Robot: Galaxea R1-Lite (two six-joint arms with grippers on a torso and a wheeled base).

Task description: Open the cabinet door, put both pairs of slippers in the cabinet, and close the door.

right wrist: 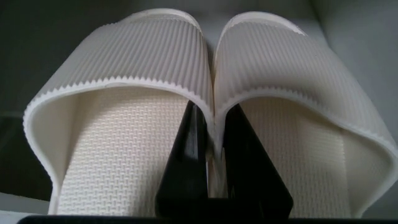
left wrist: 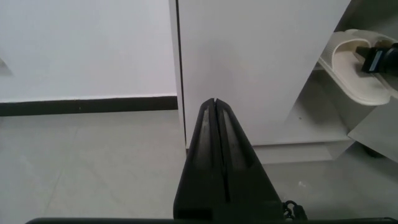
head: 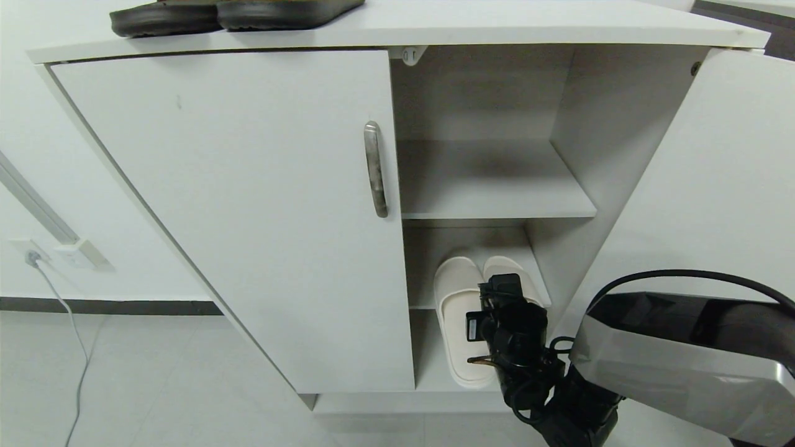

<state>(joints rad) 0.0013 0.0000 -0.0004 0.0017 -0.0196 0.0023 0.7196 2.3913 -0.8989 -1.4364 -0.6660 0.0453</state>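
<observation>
Slippers come first: 1 pair of white ribbed foam slippers [head: 456, 310] [left wrist: 351, 62] [right wrist: 124, 81] lies side by side in the low part of the tall white wooden cabinet [head: 528, 28]. Their toes point in over the lower shelf [head: 419, 273]. Their heels stick out past its front edge. I cannot tell if they rest on the shelf.

The right gripper [head: 502, 292] [right wrist: 214, 146] is clamped on this pair. 1 black finger sits inside each slipper, and the 2 inner sides are pinched between them.

The right cabinet door [head: 714, 186] stands wide open. The left cabinet door [head: 248, 217] is closed, with a long grey metal handle [head: 375, 169] near its inner edge. The middle shelf [head: 497, 186] is above the white pair.

A pair of dark flat rubber slippers [head: 230, 13] lies on top of the cabinet, over the closed door.

The left gripper [left wrist: 214, 109] hangs low over the pale tiled floor [left wrist: 93, 168], near the bottom of the closed door. Its 2 black fingers are pressed together with nothing between them.

A white wall socket [head: 31, 256] with a thin grey cable [head: 77, 347] is on the wall, well apart from the cabinet.
</observation>
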